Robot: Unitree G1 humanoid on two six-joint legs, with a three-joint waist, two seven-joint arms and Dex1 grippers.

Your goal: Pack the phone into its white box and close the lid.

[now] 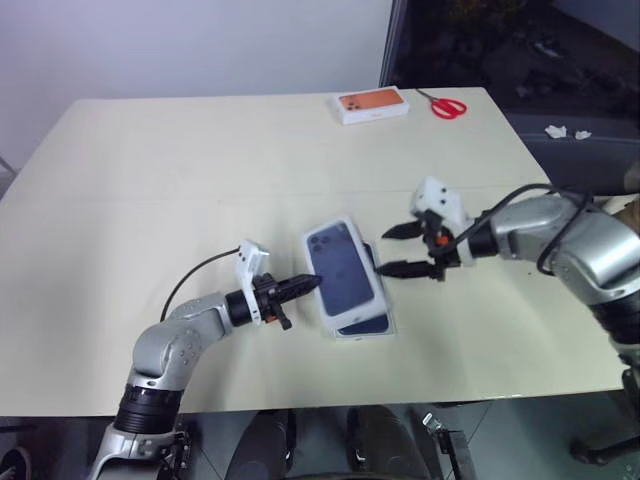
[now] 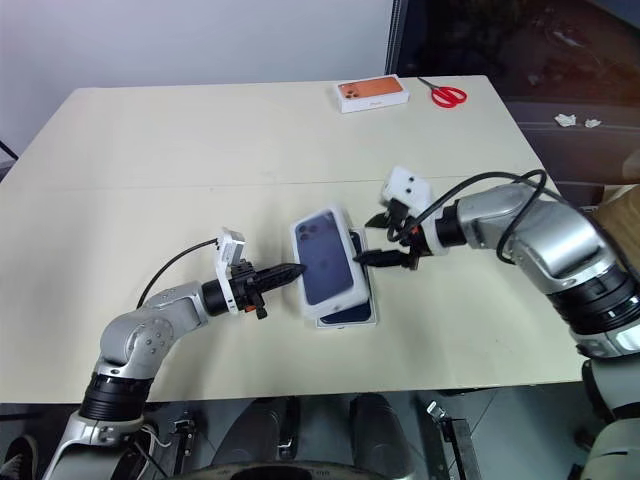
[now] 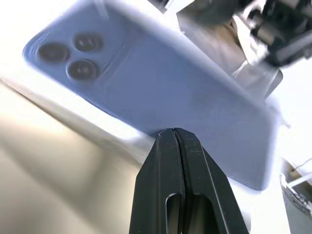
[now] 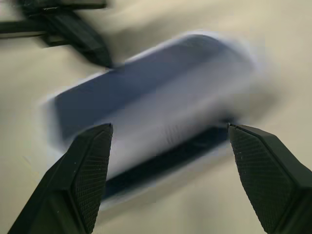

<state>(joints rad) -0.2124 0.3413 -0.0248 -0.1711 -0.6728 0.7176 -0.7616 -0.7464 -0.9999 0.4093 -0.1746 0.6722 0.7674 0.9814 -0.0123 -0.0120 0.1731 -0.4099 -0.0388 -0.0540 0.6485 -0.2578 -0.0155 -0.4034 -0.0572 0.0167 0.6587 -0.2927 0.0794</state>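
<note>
Lid [image 1: 343, 265], phone-printed, askew atop the white box [image 1: 372, 327] at frame centre with dark phone edge beneath; pinched-together left gripper [image 1: 308, 285] touching its left edge, wide-spread right gripper [image 1: 398, 250] just right, holding nothing.

The lid [image 1: 342, 264] is white, printed with a dark blue phone and three camera lenses. The worktop [image 1: 200, 170] is pale cream. A white box with an orange top [image 1: 372, 104] and red-handled scissors [image 1: 446, 105] lie on it.
</note>
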